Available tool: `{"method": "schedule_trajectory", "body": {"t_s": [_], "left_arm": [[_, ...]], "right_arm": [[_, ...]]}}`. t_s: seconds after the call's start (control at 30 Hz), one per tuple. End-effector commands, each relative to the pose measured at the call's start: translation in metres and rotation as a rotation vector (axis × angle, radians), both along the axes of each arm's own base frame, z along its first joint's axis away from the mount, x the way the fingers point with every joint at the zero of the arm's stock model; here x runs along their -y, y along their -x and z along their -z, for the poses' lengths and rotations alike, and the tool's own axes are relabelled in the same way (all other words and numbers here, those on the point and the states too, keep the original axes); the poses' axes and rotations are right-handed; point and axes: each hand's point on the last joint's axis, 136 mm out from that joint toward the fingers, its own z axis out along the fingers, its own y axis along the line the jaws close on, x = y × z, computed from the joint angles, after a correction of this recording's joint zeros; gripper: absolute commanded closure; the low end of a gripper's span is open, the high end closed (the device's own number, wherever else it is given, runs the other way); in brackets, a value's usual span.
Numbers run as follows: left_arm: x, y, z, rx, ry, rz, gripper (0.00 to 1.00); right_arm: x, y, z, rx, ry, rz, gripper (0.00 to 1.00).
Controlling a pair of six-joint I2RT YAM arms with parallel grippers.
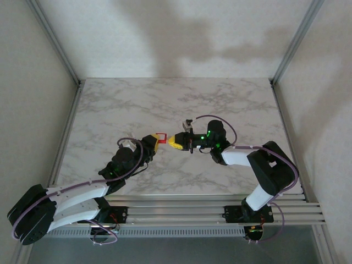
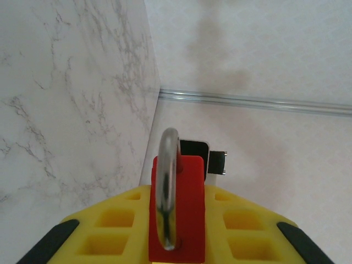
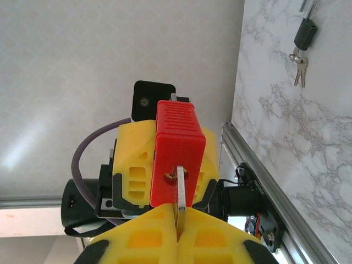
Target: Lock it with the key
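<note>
A red padlock with a silver shackle is held above the middle of the table. My left gripper is shut on the padlock's body, its yellow fingers on either side. My right gripper faces it from the right and is shut on a silver key. The key's blade sits in the keyhole on the padlock's bottom face. The right gripper's yellow fingers are closed together around the end of the key's head, which shows edge-on between them and the padlock.
A spare pair of keys on a black fob lies on the marble tabletop. Aluminium rails run along the near edge, and white walls enclose the table on three sides.
</note>
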Motion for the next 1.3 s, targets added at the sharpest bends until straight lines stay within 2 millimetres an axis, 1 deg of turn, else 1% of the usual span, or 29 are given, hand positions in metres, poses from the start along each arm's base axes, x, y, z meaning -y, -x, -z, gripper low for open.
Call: {"method": "schedule_trajectory", "body": {"t_s": [0.0,1.27], "left_arm": [[-0.0371,-0.0128,-0.0035,0.033,-0.019,-0.185,1.00],[-0.0386,-0.0129,-0.0045,0.033,-0.014,-0.193,1.00]], "right_arm": [[0.0183,-0.0209,0.0029,0.018,0.020,0.108,1.00],[0.0199,-0.0190,-0.0043,0.036,0.019,0.111,1.00]]}}
